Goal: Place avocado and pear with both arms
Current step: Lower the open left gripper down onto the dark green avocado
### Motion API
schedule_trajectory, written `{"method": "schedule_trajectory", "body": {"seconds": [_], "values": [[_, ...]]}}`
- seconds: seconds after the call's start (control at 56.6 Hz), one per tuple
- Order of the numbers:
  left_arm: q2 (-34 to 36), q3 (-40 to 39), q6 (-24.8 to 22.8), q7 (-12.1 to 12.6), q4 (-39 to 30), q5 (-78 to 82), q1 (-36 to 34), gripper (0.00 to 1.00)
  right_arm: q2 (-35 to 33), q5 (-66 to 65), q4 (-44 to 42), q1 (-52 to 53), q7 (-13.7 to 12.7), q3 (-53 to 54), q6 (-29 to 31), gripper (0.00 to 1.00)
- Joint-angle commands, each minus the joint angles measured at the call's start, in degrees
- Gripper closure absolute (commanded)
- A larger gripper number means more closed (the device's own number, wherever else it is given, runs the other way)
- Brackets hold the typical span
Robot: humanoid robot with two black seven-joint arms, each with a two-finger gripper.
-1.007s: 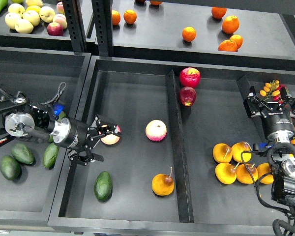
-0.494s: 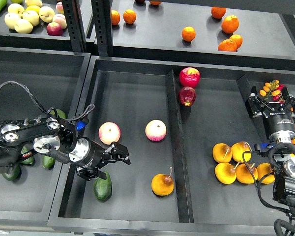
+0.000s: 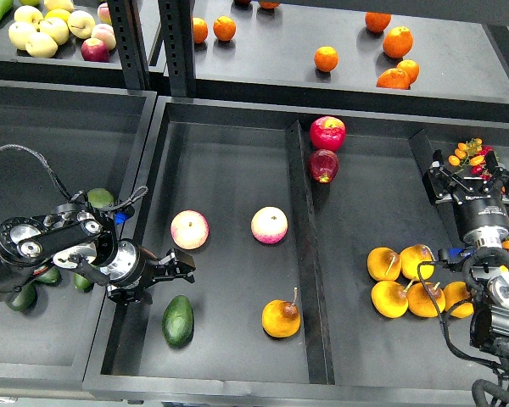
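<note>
The dark green avocado [image 3: 178,320] lies on the floor of the middle tray [image 3: 229,170], near its front left corner. The yellow-orange pear [image 3: 281,318] with its thin stem lies in the same tray, to the right of the avocado and near the divider [image 3: 301,246]. My left gripper [image 3: 171,270] hovers just above and left of the avocado, open and empty, without touching it. My right gripper [image 3: 471,182] is open and empty at the far right, beside a cluster of small orange and red fruits [image 3: 468,154].
Two pink-and-cream apples [image 3: 189,229] [image 3: 269,225] lie in the middle tray. Two red apples [image 3: 327,133] sit to the right of the divider. Several pears [image 3: 399,280] lie in the right compartment. Lighter avocados [image 3: 21,297] lie in the left bin. Oranges [image 3: 396,42] sit on the shelf.
My left gripper swung from the pink apple down toward the avocado, then drew back left. The avocado now shows whole. The right arm has not moved.
</note>
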Motion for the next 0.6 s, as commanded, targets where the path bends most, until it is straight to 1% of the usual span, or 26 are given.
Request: {"method": "schedule_trajectory", "body": {"seconds": [0.0,0.459,0.583], "values": [[-0.36,0.02,-0.01,0.01,0.49,0.52,0.97,0.01,-0.07,0.00,0.09,-0.15,0.02,1.20,0.00,0.00],[-3.17,-0.06,-0.01,0.01,4.10,1.76,1.68,0.01,0.02,0.18,0.53,-0.41,0.02,1.29,0.00,0.00],[-4.31,-0.06,-0.01,0.01,6.12,2.02,1.68,0.01,0.02,0.26,0.53,-0.41,0.02,1.38,0.00,0.00]]}}
